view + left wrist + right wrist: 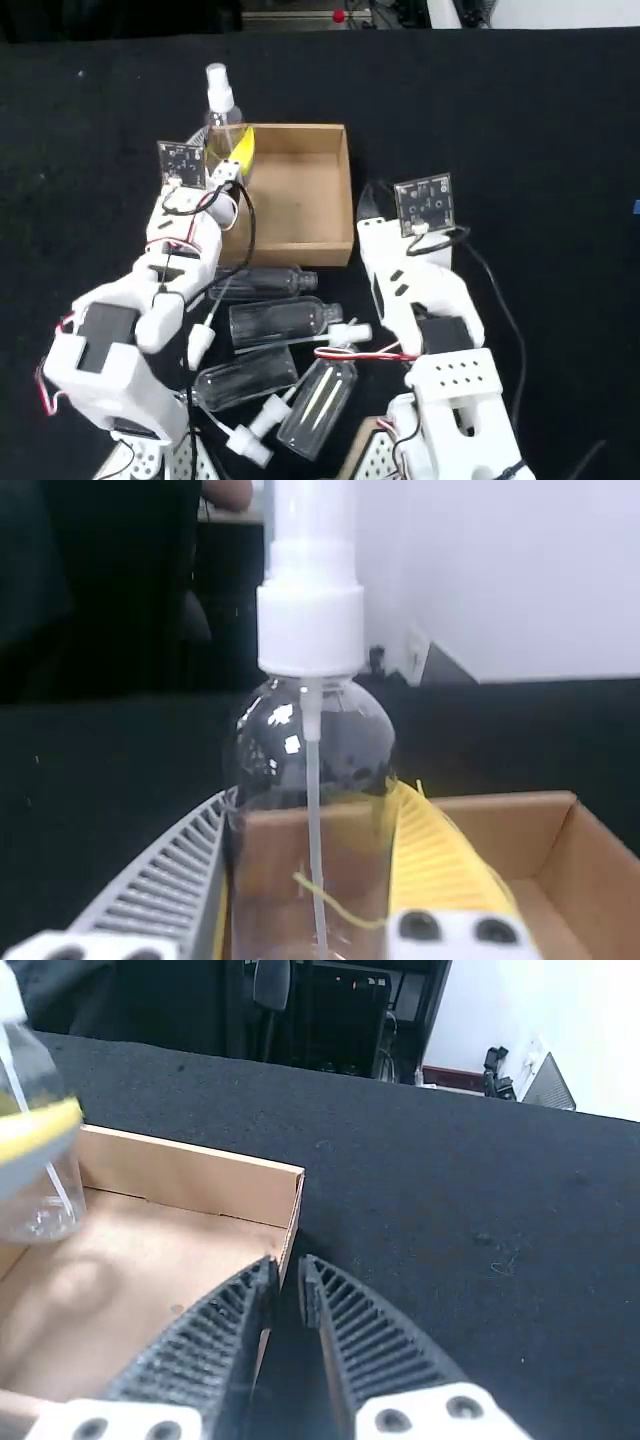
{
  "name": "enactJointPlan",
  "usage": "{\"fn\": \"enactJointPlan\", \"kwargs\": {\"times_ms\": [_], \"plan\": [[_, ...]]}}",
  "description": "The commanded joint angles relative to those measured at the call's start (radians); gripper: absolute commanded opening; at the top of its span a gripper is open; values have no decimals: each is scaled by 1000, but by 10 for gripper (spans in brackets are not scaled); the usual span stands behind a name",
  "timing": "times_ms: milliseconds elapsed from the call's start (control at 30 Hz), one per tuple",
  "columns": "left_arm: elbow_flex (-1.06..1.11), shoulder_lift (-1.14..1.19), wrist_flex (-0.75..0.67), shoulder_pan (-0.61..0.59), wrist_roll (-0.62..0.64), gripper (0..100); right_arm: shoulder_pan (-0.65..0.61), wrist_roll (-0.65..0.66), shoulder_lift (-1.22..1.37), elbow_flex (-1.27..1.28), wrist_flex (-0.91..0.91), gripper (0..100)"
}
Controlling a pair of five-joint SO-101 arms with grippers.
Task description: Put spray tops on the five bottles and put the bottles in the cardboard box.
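Four bottles (285, 322) lie on their sides between the arms, just in front of the box (300, 247). The left gripper (312, 798) clamps a fifth bottle (310, 730) upright, spray top (310, 620) on, at the box's far corner. The right gripper (285, 1265) hangs empty, fingers nearly together, by the box's right wall.

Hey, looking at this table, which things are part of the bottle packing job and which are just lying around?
Job: upright bottle with spray top, in the left end effector; cardboard box; four bottles lying near the arms; right end effector, by the box.
Not the job: small red object beyond the table's far edge; black table.
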Motion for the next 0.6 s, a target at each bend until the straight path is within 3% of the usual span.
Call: {"fn": "enactJointPlan", "kwargs": {"times_ms": [0,233,567], "plan": [[-74,35,-104,7,6,30,15,3,12,-5,-31,34],[-81,198,-361,12,-2,30,15,5,12,-5,-31,34],[-151,322,-393,7,-2,30,15,5,12,-5,-31,34]]}}
